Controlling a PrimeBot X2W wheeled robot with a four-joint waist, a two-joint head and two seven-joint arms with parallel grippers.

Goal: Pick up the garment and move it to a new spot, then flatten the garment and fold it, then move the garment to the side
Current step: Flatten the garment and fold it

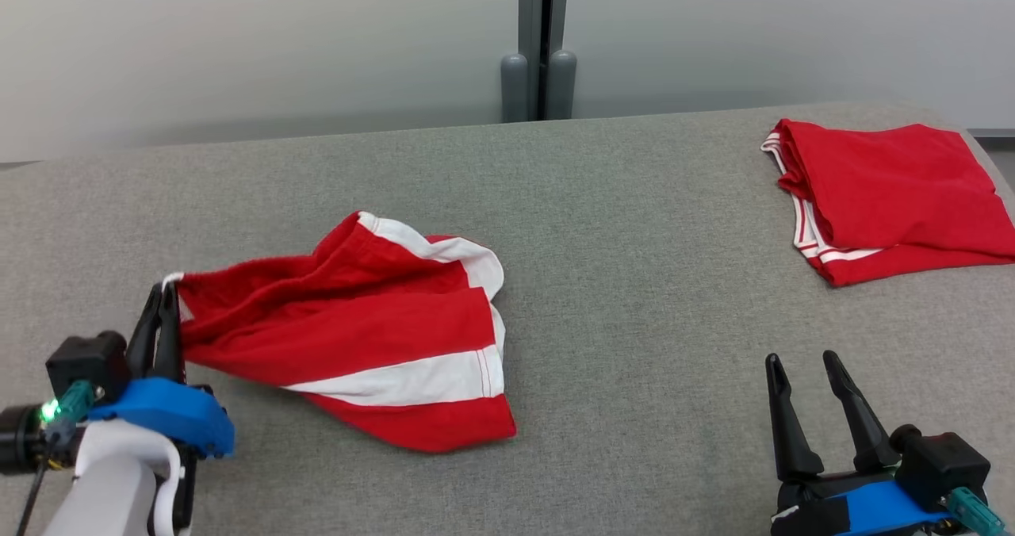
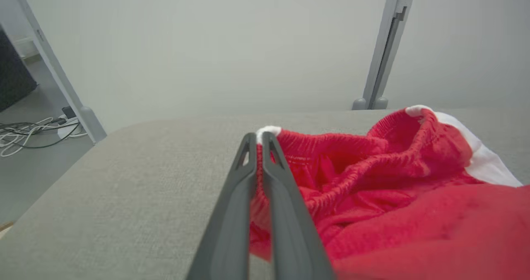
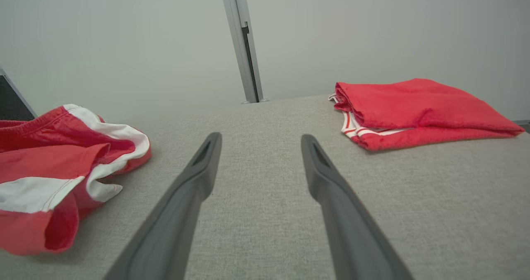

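Garment [image 1: 373,338] corner pinched in left claw [image 1: 162,294], spreading rightward.

A grey woven-fabric surface [image 1: 650,306] spreads across the scene, and at its far right corner lies a folded red cloth [image 1: 896,195], flat and neat, with white stripes showing along its left edge. Behind the surface stand pale wall panels [image 1: 238,44], joined near the middle by a grey post [image 1: 543,36] with two rounded feet at its base. Off the left end, another grey post [image 2: 54,71] rises from a grey floor [image 2: 29,180], where white and dark cables [image 2: 25,133] lie tangled beside it.
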